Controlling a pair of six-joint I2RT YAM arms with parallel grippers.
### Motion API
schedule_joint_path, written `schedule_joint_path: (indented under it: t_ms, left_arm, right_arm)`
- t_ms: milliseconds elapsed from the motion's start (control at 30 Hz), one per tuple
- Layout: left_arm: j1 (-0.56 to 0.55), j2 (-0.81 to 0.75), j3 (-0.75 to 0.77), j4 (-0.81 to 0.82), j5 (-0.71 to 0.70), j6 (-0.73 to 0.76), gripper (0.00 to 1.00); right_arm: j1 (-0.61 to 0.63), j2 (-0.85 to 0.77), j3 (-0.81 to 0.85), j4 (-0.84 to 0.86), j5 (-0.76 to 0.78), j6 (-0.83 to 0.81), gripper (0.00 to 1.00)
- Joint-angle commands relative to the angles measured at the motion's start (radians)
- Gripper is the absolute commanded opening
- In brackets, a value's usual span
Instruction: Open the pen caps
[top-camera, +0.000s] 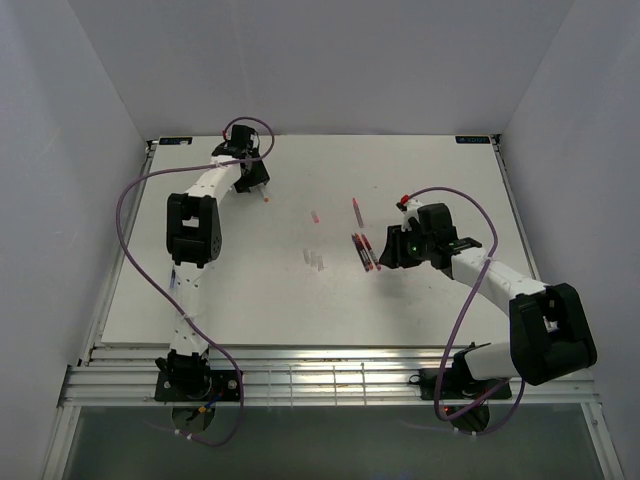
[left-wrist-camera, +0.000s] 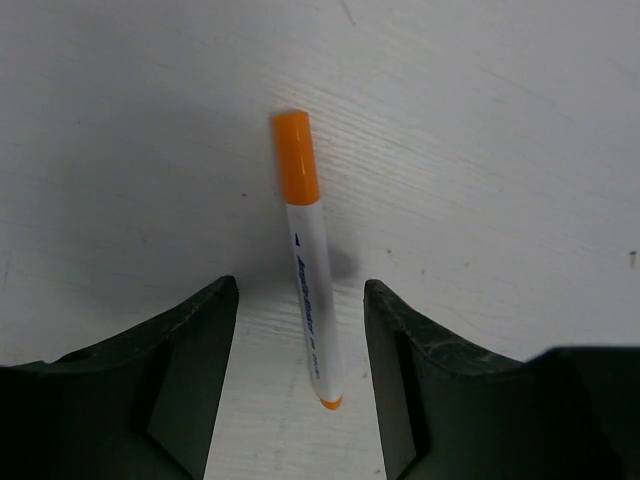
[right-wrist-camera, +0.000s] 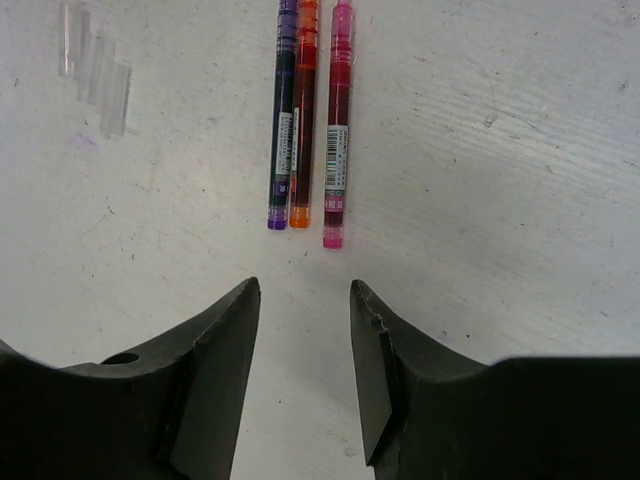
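1. Straddling a white pen, the left end effector stands open. Its dark fingers flank the lower half of the barrel, and a strip of table shows on either side, so no contact is seen.
2. The white pen lies flat, slightly tilted off the line of the fingers. Its orange cap sits on the far end, beyond the fingertips.
3. In the top view this end effector is at the far left of the table, well apart from the other pens.
4. The right end effector is open, with only bare table between its fingers.
5. Just ahead of it lie a purple pen, an orange pen and a pink pen, parallel. The first two touch; the pink one lies just beside them, its near end closest to the fingertips.
6. It cannot be told whether those near ends are caps.
7. Translucent caps lie loose to the left of the three pens.
8. Farther out, a red pen and a small red cap lie apart.
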Motion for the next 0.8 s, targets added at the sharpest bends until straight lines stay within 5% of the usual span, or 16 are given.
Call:
schedule_joint_path:
  t_ms: [0, 367, 600, 767]
  left_arm:
    - [0.000, 0.004, 0.018, 0.012, -0.049, 0.014, 0.64]
    - [-0.001, 0.012, -0.051, 0.049, -0.062, 0.022, 0.54]
    - [-0.007, 0.035, -0.083, 0.049, -0.056, 0.049, 0.35]
    - [-0.009, 0.058, -0.089, 0.049, -0.010, 0.058, 0.08]
  right_arm:
    - [0.005, -0.003, -0.009, 0.063, -0.020, -0.001, 0.48]
    - [0.007, -0.040, -0.025, 0.072, -0.023, 0.006, 0.48]
    - [0.005, -0.043, -0.034, 0.075, -0.024, 0.013, 0.48]
    - [0.005, -0.057, -0.040, 0.072, -0.030, 0.017, 0.48]
